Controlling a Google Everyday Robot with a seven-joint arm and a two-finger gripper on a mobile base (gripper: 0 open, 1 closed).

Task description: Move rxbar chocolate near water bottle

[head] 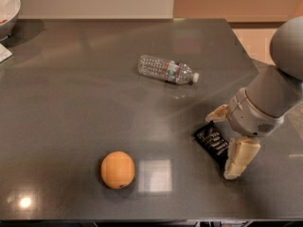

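Observation:
The rxbar chocolate [212, 142], a flat black bar with white lettering, lies on the dark table at the right front. My gripper [225, 143] is open and straddles the bar's right end: one cream finger [217, 113] is behind it and the other finger [239, 158] is in front of it. The gripper's front finger hides the bar's right end. The water bottle [167, 70], clear with a white cap and a coloured label, lies on its side farther back, cap pointing right, well apart from the bar.
An orange [117, 170] sits at the front middle of the table. A white bowl [6, 8] stands at the back left corner. The table's right edge [246, 51] runs just behind my arm.

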